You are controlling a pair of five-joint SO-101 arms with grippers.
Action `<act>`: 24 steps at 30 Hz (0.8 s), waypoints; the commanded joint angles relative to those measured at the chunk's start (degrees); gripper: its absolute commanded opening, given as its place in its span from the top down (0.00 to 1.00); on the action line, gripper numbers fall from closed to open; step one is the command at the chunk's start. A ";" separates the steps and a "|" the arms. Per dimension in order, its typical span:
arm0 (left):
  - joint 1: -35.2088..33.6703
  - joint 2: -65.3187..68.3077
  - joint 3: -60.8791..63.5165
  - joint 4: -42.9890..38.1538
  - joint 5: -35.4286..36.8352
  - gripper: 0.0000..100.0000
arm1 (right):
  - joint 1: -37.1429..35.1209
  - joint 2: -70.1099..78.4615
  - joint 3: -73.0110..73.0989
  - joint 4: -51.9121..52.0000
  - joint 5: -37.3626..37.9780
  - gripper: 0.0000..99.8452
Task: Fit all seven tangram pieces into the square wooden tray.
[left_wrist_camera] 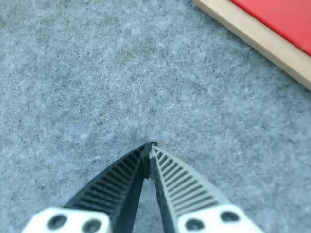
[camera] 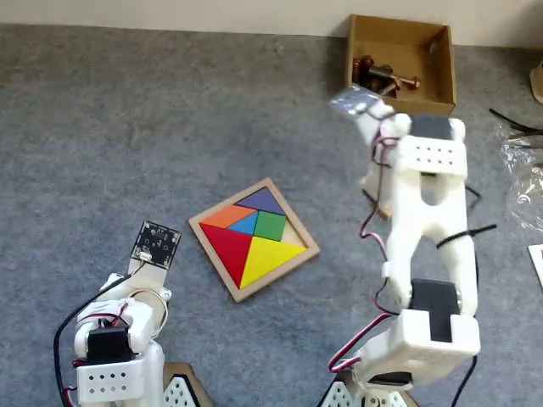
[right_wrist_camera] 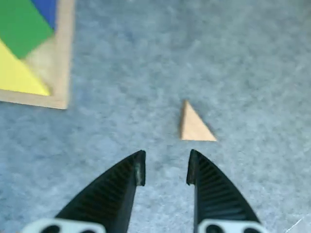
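The square wooden tray (camera: 279,275) lies turned like a diamond at the middle of the grey carpet (camera: 127,127). Six coloured pieces sit in it: purple (camera: 263,202) at the tray's 12 o'clock corner, orange (camera: 227,216) at 10 o'clock, blue (camera: 246,225) at the centre, green (camera: 271,225) just to 3 o'clock of the blue, red (camera: 229,246) at 7 o'clock and yellow (camera: 267,257) at 5 o'clock. A bare triangular gap (camera: 293,231) shows at the tray's 3 o'clock corner, beside the green and the yellow.

The seventh piece, a small plain wooden triangle (right_wrist_camera: 194,124), lies flat on the carpet at 3 o'clock from the tray and apart from it, partly under the right arm in the high view.

The right gripper (right_wrist_camera: 165,167) hangs above the carpet near this triangle, its jaws spread apart with nothing between them. The left gripper (left_wrist_camera: 150,145), at 8 o'clock from the tray, points down at bare carpet near the tray's rim, its jaws closed tip to tip and empty.

A cardboard box (camera: 441,85) holding copper-coloured metal parts (camera: 377,76) stands at 1 o'clock from the tray, near the table's far edge.
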 commanded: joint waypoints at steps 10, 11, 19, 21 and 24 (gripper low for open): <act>-0.22 -0.48 1.19 0.44 0.62 0.99 | 7.60 6.64 8.22 -16.22 3.87 0.86; -0.22 -0.48 1.19 0.44 0.62 0.99 | 7.60 7.69 8.22 -16.22 3.87 0.86; -0.22 -0.48 1.19 0.44 0.62 0.99 | 7.16 14.29 7.43 -17.98 9.41 0.86; -0.22 -0.48 1.19 0.44 0.62 0.99 | 7.16 14.37 7.43 -18.51 9.93 0.86; -0.22 -0.48 1.19 0.44 0.62 0.99 | 7.08 14.29 7.43 -18.33 9.93 0.86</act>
